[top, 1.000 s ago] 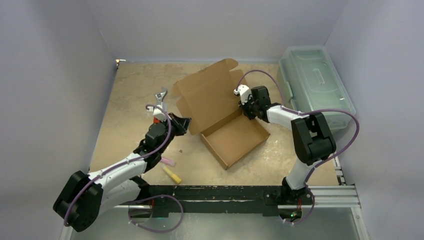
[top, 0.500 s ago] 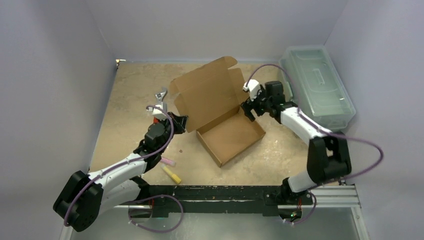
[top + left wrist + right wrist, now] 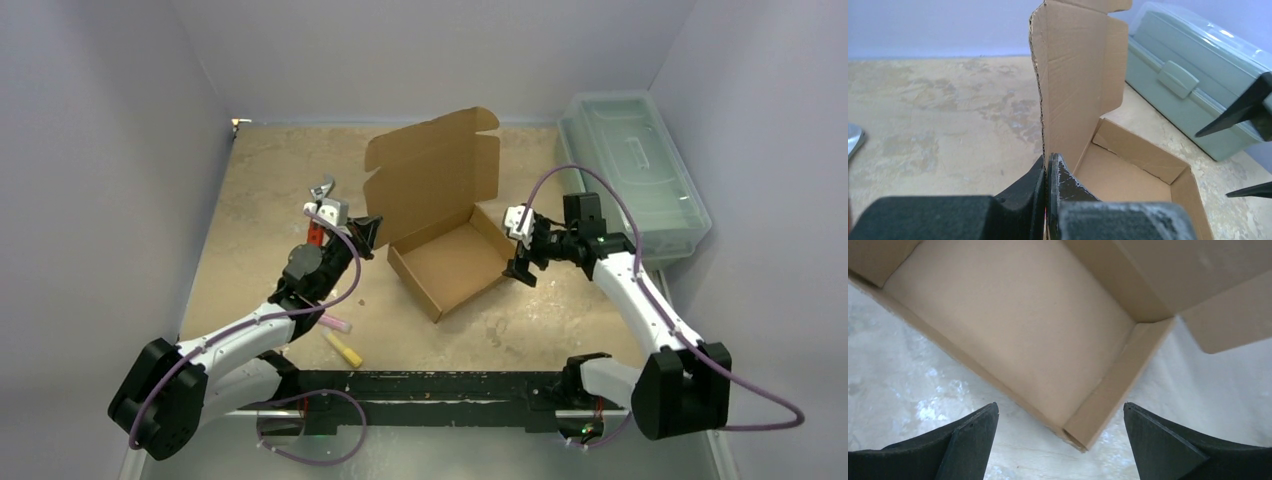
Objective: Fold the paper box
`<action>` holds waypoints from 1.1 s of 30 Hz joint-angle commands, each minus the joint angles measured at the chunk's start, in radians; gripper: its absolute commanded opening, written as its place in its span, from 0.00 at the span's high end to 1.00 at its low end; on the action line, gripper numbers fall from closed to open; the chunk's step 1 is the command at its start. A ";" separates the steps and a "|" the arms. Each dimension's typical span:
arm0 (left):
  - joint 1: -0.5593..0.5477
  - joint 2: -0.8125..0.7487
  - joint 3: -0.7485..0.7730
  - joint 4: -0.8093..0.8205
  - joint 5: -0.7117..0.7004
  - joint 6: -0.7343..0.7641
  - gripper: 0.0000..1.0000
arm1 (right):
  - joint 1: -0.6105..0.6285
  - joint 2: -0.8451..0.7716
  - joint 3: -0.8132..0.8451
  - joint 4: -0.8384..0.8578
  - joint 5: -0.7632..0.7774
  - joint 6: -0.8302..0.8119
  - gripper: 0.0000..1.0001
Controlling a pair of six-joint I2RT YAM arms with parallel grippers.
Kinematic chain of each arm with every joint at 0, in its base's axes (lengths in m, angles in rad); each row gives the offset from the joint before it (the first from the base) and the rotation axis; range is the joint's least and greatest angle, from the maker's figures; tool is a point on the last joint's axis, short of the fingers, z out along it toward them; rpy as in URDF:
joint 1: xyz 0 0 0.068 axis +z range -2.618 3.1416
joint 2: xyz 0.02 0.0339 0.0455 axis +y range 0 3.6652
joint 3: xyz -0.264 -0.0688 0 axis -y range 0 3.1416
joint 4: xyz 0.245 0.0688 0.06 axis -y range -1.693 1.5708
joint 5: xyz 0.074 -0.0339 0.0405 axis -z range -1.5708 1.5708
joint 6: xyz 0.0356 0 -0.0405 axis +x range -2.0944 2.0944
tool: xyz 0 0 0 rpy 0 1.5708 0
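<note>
Now | left gripper [image 3: 1048, 169] clamped on lid edge of shallow brown cardboard paper box [image 3: 450, 265] | right gripper [image 3: 522, 251] wide, above box corner

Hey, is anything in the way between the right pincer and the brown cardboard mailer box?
Nothing visible stands between them. The open right pincer faces the right corner of the plain brown cardboard box, with no other object in the gap.

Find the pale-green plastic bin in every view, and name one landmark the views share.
Top external: bin at the far right edge, beside the wall.
Left wrist: bin upper right, beyond the paper box.
Right wrist: not in it.
Shared landmark: the paper box's open tray, in all three views.
</note>
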 commanded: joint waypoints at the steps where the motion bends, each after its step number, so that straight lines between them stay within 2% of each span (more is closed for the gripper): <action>1: -0.003 -0.010 0.037 0.142 0.109 0.095 1.00 | -0.002 0.060 0.016 -0.040 -0.083 -0.063 0.04; 7: -0.003 -0.031 -0.011 0.139 0.120 0.049 1.00 | -0.011 0.013 -0.019 0.113 0.006 0.152 0.05; 10: -0.002 -0.049 -0.051 0.143 0.120 -0.005 1.00 | -0.044 0.061 -0.042 0.204 0.095 0.240 0.07; 12: -0.002 -0.062 -0.087 0.164 0.120 -0.040 1.00 | -0.055 0.119 -0.018 0.207 0.133 0.276 0.12; 16: -0.003 -0.080 -0.150 0.192 0.106 -0.079 1.00 | -0.056 0.223 0.034 0.217 0.185 0.329 0.22; 24: -0.003 -0.043 -0.176 0.217 0.118 -0.070 1.00 | -0.057 0.333 0.083 0.253 0.248 0.382 0.25; 30: -0.003 -0.009 -0.181 0.227 0.120 -0.041 1.00 | -0.050 0.396 0.075 0.269 0.302 0.384 0.36; 33: -0.004 -0.008 -0.180 0.232 0.120 -0.038 1.00 | -0.040 0.404 0.065 0.288 0.321 0.393 0.45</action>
